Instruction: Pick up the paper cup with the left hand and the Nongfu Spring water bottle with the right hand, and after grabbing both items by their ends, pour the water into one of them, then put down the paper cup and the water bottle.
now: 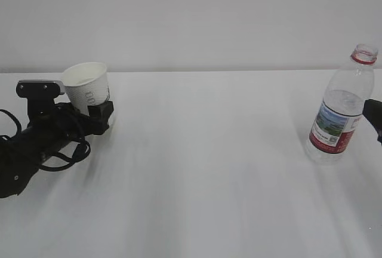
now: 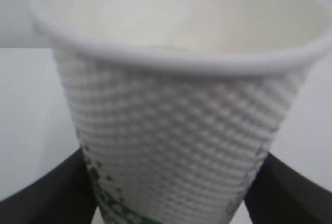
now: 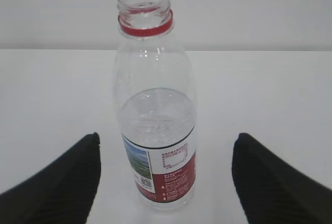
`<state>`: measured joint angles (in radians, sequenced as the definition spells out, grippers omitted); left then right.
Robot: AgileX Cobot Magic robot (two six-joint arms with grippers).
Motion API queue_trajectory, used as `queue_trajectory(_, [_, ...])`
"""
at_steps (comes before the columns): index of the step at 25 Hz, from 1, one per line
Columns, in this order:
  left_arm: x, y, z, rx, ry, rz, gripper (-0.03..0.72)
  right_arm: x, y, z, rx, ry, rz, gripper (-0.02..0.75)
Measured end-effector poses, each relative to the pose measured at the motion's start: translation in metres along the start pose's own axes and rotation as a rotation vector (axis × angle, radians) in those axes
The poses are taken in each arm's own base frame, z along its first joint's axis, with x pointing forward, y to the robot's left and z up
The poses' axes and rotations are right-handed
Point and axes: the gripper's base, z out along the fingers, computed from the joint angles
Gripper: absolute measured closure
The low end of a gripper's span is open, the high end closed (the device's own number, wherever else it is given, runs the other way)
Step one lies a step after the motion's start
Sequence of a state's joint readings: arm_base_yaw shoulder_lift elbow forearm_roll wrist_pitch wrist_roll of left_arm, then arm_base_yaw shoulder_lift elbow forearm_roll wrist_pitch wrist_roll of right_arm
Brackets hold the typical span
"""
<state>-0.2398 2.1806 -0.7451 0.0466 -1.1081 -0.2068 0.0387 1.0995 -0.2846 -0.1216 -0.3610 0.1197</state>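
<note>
Where visible, white table (image 1: 203, 180), pale wall (image 1: 191, 13)

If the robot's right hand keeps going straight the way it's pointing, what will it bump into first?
Probably the Nongfu Spring water bottle. In the right wrist view it stands upright straight ahead, centred between the right hand's open fingers, with nothing in front of it. How far ahead is unclear.
</note>
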Motion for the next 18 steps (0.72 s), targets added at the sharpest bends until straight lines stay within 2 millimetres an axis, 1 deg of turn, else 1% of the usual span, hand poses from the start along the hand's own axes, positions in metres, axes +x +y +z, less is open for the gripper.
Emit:
queue_trajectory(7, [0.0, 0.0, 0.0, 0.0, 0.0, 0.0, 0.087, 0.0, 0.0, 0.0, 0.0, 0.0, 0.0, 0.144])
queue_trajectory(18, [-0.0001, 0.0005, 0.0, -0.006, -0.001, -0.003, 0.091, -0.0001, 0.0, 0.0, 0.0, -0.002, 0.0, 0.144])
